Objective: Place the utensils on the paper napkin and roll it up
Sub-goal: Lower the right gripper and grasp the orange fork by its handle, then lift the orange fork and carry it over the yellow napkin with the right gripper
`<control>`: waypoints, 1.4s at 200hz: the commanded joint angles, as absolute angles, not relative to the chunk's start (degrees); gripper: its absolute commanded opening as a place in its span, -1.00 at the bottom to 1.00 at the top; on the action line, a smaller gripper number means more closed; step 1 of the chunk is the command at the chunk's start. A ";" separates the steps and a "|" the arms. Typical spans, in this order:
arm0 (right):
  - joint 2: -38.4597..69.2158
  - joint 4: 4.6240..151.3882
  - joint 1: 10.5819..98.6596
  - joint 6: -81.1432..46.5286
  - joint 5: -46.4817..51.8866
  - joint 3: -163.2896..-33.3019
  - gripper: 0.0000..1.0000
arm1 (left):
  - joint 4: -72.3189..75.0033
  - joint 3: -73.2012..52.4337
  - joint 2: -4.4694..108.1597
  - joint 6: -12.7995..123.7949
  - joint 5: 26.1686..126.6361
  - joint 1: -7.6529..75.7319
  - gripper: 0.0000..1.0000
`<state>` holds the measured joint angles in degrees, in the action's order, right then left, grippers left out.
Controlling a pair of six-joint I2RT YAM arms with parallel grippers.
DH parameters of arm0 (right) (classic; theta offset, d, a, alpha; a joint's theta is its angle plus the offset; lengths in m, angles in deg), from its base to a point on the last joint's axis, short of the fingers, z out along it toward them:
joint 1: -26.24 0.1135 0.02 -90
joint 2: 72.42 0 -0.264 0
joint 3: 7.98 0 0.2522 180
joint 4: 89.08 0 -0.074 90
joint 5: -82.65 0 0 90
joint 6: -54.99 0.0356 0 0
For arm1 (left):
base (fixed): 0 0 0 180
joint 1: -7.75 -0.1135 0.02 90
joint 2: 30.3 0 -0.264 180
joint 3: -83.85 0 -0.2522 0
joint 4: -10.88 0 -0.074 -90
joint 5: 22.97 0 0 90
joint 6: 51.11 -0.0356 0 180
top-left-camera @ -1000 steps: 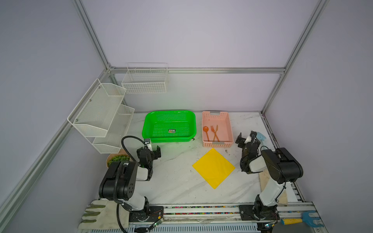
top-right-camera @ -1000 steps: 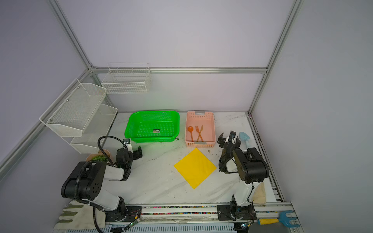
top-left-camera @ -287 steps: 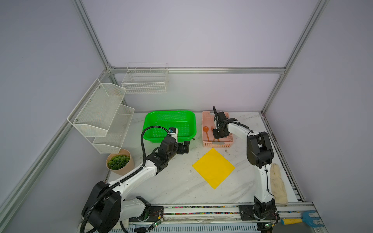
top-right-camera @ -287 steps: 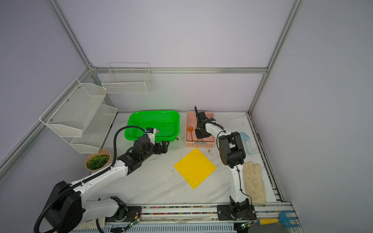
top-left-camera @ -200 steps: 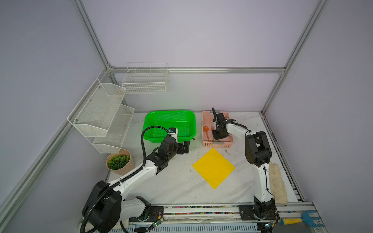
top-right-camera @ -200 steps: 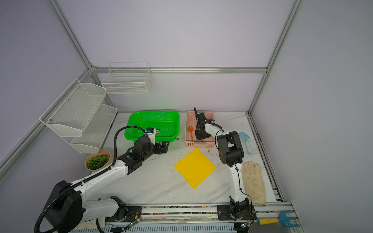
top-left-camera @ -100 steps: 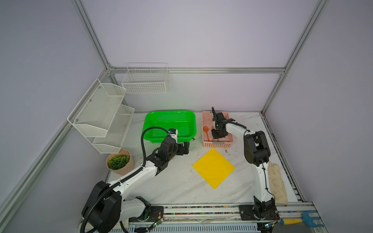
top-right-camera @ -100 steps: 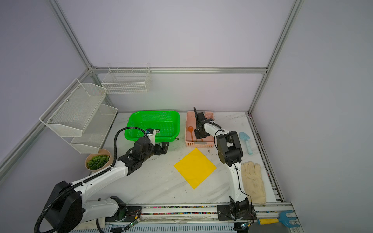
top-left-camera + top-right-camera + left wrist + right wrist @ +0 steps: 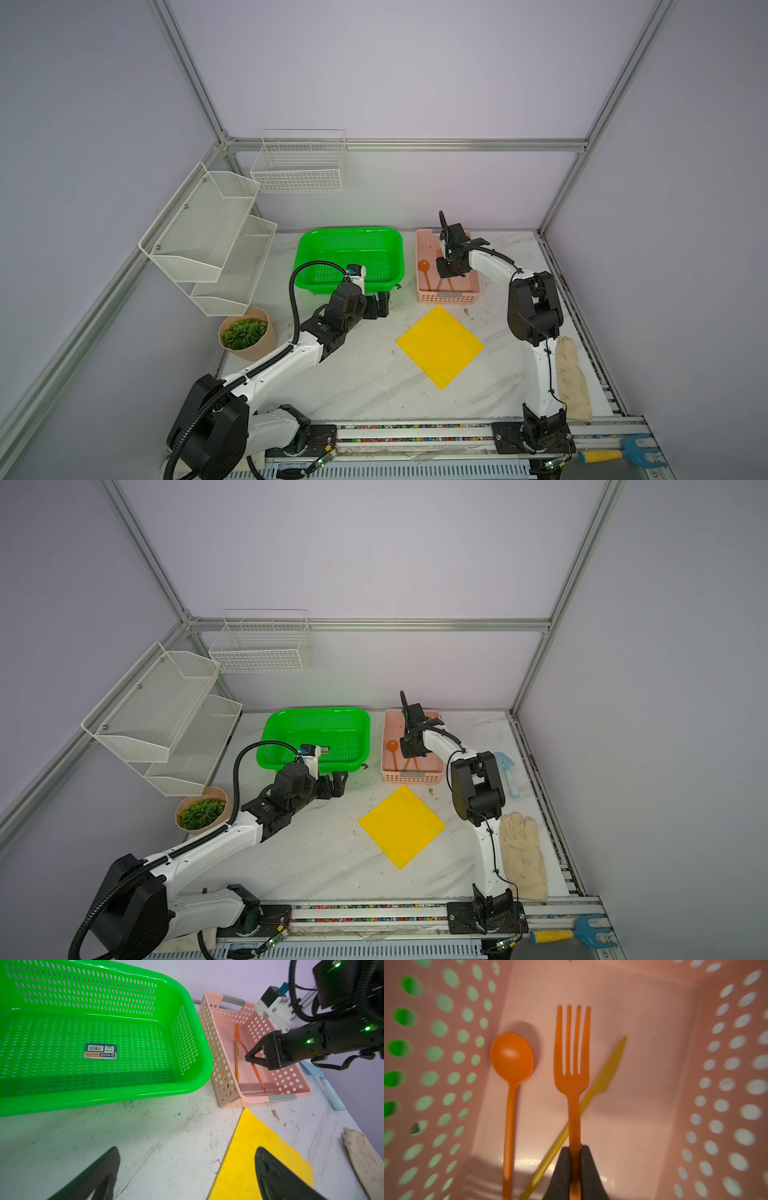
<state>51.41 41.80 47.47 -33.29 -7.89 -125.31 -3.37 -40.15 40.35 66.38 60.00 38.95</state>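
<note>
Right jaws are clamped on the fork (image 9: 572, 1084) handle inside the pink basket (image 9: 449, 297), upper centre-right in both top views. The spoon (image 9: 511, 1059) lies beside the fork and the knife (image 9: 604, 1076) crosses beneath it. Left jaws gape wide, empty, over the table (image 9: 365, 374), left of the napkin (image 9: 439, 345) at frame centre.

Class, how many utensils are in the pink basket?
3: spoon by the wall of the pink basket, fork mid-basket with the right gripper shut on its handle, knife crossing under it. None seems hidden.
</note>
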 commanded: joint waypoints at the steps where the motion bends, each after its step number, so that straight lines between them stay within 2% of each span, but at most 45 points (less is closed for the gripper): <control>1: 43.55 41.49 47.77 -30.04 -7.29 -127.19 -1.00 | -1.28 -42.32 38.57 67.02 59.49 39.13 0.99; 38: 32.45 42.19 48.19 -22.34 -7.24 -121.34 -1.00 | -1.32 -42.04 38.04 66.92 59.86 39.10 1.00; 85: 14.28 42.78 50.15 -11.84 -4.97 -106.26 -1.00 | -1.39 -42.22 37.55 67.28 60.58 39.20 1.00; 139: 4.23 38.98 60.97 -4.31 -5.77 -93.40 -1.00 | -1.02 -43.27 37.55 68.55 60.97 39.57 1.00; 179: 2.81 40.49 67.70 1.39 -6.94 -84.17 -1.00 | -0.93 -43.27 37.64 68.86 60.82 40.08 1.00; 213: 3.96 43.50 68.51 2.85 -6.83 -77.12 -1.00 | -0.85 -43.76 37.71 68.86 60.53 40.18 1.00; 280: 13.14 48.17 68.77 1.21 -8.55 -75.45 -1.00 | -0.49 -43.80 38.82 68.68 60.40 40.27 0.99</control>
